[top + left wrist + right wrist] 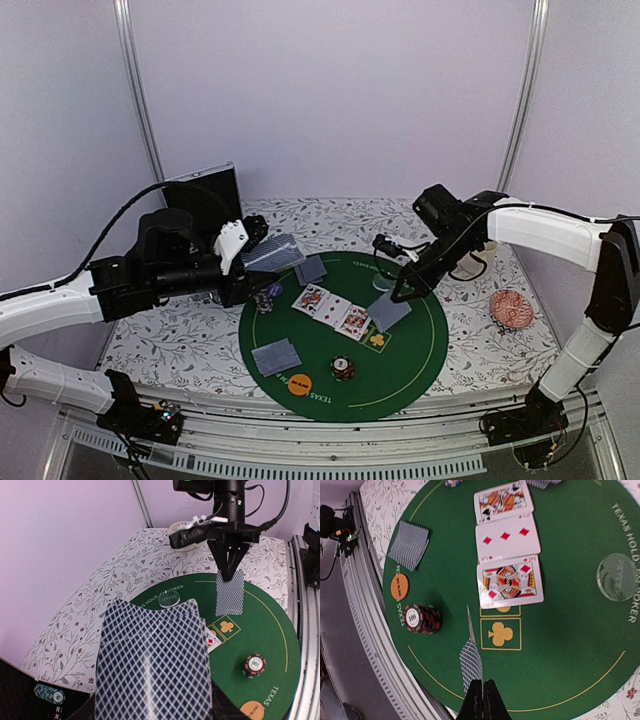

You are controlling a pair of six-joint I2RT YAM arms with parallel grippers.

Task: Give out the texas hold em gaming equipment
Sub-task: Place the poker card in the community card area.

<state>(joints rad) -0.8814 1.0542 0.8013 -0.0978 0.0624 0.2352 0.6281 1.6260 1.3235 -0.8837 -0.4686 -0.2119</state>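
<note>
My left gripper [256, 250] hovers over the mat's far left edge, closed on a fanned pack of blue-checked playing cards [152, 665] that hides its fingers in the left wrist view. Just above the green mat [420, 350], beside the club square [500, 633], hangs one face-down card [471, 662]. My right gripper [483, 696] is shut on its top edge. Three face-up cards [332, 309] lie in a row at the mat's centre. A face-down pair [277, 356], an orange disc [299, 383], a chip stack [343, 369] and a clear disc [616, 576] rest on the mat.
Another face-down pair [310, 268] and a small chip stack [265, 298] sit near the left gripper. A red patterned round item [511, 308] lies on the floral tablecloth at right. A white mug [180, 529] stands behind the right arm. A black case [205, 197] stands at back left.
</note>
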